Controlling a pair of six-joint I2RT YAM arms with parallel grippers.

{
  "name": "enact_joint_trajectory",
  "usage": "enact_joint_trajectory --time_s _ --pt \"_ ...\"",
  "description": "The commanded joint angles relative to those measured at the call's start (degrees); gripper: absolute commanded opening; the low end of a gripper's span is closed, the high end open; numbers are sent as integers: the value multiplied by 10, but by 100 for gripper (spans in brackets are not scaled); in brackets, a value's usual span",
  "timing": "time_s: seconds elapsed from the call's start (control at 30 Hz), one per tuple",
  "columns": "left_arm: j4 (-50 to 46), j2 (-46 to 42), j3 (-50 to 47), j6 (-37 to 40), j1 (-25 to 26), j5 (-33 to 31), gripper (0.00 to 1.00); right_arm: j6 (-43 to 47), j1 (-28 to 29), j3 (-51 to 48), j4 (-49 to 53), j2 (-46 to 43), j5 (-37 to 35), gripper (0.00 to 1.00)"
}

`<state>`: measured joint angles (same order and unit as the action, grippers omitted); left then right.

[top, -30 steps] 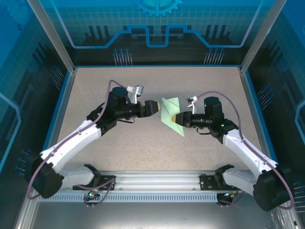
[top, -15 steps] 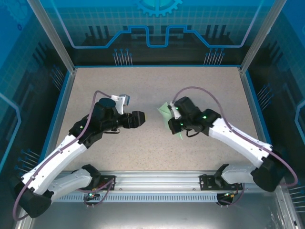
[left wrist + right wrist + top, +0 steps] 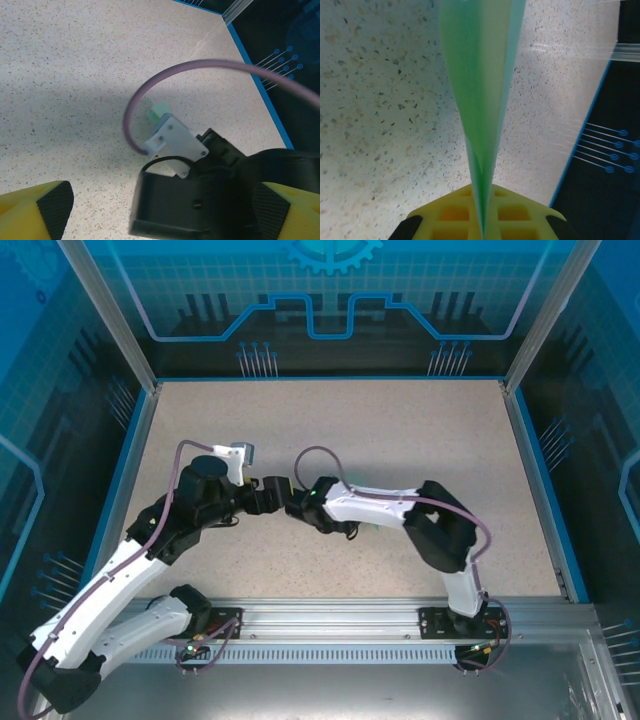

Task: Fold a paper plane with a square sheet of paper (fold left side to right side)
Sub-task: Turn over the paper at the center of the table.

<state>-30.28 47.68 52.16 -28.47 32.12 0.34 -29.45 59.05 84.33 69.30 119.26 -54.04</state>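
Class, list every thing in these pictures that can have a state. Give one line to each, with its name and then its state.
left gripper, open, gripping nothing.
right gripper, shut on the green paper.
green paper, folded, its layers pinched together at the gripped end, seen edge-on from the right wrist.

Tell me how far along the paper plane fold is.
Done: the paper is already folded; seen edge-on from the right wrist, it shows stacked layers narrowing toward the fingers. In hand: the right hand is shut on its folded edge. The left hand is open and empty, facing the right wrist. Left: a finished dart shape can't be confirmed from these views, so further folds probably remain.
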Motion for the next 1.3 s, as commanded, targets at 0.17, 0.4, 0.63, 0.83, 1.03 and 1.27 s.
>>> enact_joint_trajectory --time_s 0.17,0.4,0.63,0.83,1.03,1.27 --pt "-12 9 -10 0 -6 -11 97 28 18 22 -11 64 54 8" --pt "10 50 -17 -32 -9 19 99 66 18 -16 -81 -27 210 49" --pt "77 98 -44 -95 -26 79 99 72 14 -86 -126 -184 340 74" --pt "203 181 -87 -146 -23 180 98 77 -43 -171 -201 -345 448 86" --pt "314 284 -104 -182 11 216 97 60 -157 -273 -303 -481 538 96" --pt "385 412 -66 -195 45 233 90 40 -304 -393 -388 -599 652 99"
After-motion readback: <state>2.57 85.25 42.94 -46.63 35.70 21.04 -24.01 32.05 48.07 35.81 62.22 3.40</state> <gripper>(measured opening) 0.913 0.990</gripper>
